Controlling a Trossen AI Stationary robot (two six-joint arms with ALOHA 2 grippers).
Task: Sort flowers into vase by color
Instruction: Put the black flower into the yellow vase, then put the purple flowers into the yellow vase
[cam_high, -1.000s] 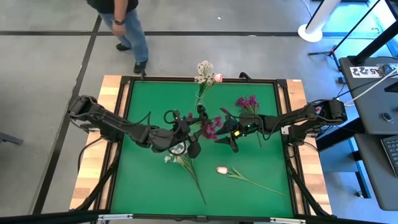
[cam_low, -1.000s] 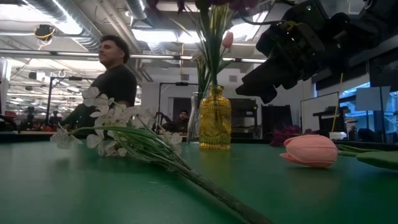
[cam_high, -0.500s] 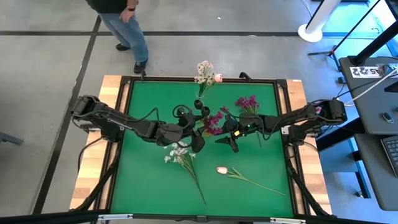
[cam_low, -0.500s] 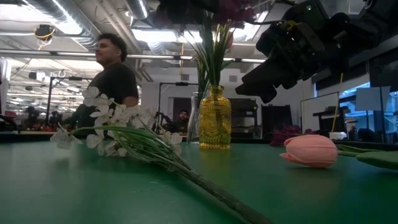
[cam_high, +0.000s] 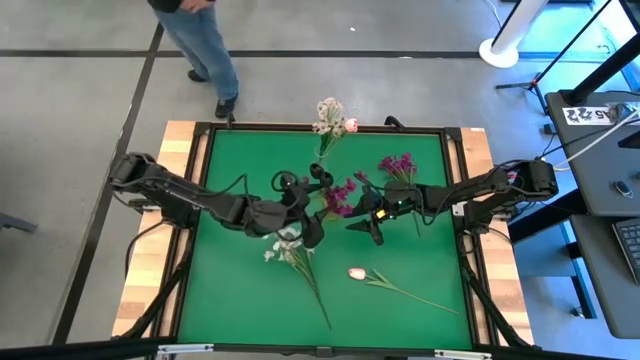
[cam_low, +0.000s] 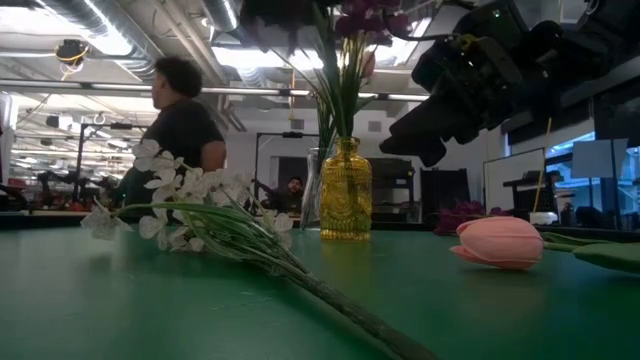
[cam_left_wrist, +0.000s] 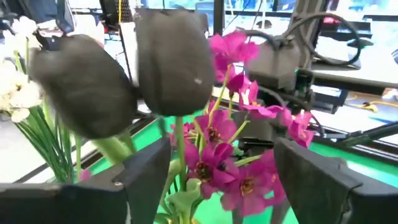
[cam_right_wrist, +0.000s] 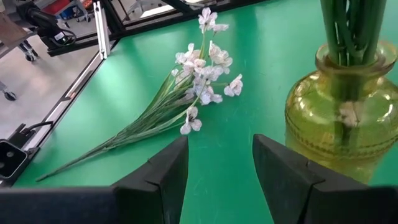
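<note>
As left tool (cam_high: 315, 205) sits open by magenta flower (cam_high: 340, 195).

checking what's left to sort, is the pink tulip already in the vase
No, the pink tulip lies flat on the green table, off to the side of the yellow vase.

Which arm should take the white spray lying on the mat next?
Right, probably: the right gripper is open and empty, while the left gripper is up by the magenta cluster. The white spray lies in front of the right one.
</note>
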